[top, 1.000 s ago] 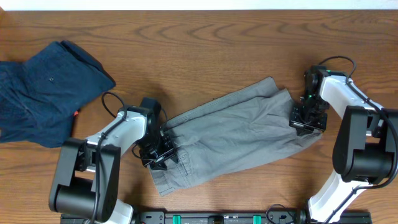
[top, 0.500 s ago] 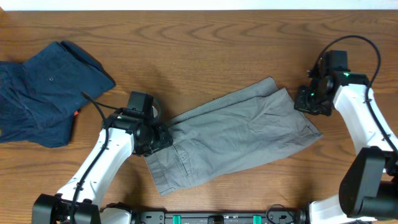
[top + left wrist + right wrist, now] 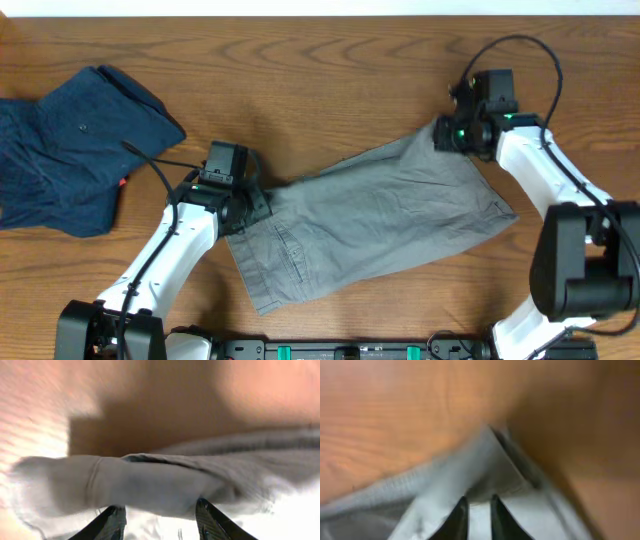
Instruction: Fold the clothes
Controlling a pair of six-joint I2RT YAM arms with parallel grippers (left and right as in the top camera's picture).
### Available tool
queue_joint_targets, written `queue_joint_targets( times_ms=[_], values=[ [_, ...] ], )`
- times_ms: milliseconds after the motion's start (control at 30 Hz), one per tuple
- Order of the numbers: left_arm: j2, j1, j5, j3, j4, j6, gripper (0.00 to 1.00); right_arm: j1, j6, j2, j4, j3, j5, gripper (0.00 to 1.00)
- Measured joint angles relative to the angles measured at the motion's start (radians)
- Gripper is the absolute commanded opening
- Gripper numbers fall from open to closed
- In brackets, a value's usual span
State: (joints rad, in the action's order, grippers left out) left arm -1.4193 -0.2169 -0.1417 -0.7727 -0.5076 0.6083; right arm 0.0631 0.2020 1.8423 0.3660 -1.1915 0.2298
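The light grey shorts [image 3: 375,220] lie flat and slanted across the middle of the table. My left gripper [image 3: 248,205] is at their left waistband end. In the left wrist view its fingers [image 3: 161,517] are apart, with a bunched fold of grey fabric [image 3: 150,485] lying across the tips. My right gripper [image 3: 447,135] is at the shorts' top right corner. In the right wrist view its fingers [image 3: 479,512] are nearly together, just above the grey fabric [image 3: 485,467] at that corner. Both wrist views are blurred.
A dark navy garment [image 3: 70,150] lies crumpled at the far left of the wooden table [image 3: 330,70]. Black cables loop above each arm. The arm bases stand at the front edge.
My left gripper moved up along the shorts' left edge to the waistband end. My right gripper moved up and left from the right hem to the top right corner and began to open.
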Motion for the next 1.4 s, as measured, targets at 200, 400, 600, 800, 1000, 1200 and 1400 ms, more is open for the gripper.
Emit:
queue_joint_targets(
  times_ms=[200,400,600,800,1000,1200,1400],
  values=[
    [0.000,0.000,0.066,0.000,0.042,0.051,0.55,0.000,0.055,0.054,-0.140,0.000,0.006,0.22],
    [0.009,0.009,0.015,0.000,-0.053,0.073,0.64,-0.006,0.050,0.036,-0.004,0.002,0.005,0.27],
    [0.115,0.055,-0.019,0.000,-0.210,0.075,0.90,-0.037,0.016,-0.103,0.225,0.002,-0.045,0.38],
    [0.130,0.066,-0.020,0.017,-0.264,0.093,0.98,-0.050,-0.021,-0.164,0.385,0.002,-0.090,0.48],
    [0.095,0.066,-0.028,0.095,-0.262,0.169,0.98,-0.050,-0.028,-0.160,0.426,0.002,-0.103,0.50],
    [0.066,0.066,-0.051,0.133,-0.191,0.212,0.98,-0.050,-0.029,-0.160,0.428,0.002,-0.108,0.50],
    [0.053,0.066,-0.126,0.183,-0.063,0.229,0.99,-0.050,-0.028,-0.160,0.439,0.002,-0.110,0.50]
  ],
)
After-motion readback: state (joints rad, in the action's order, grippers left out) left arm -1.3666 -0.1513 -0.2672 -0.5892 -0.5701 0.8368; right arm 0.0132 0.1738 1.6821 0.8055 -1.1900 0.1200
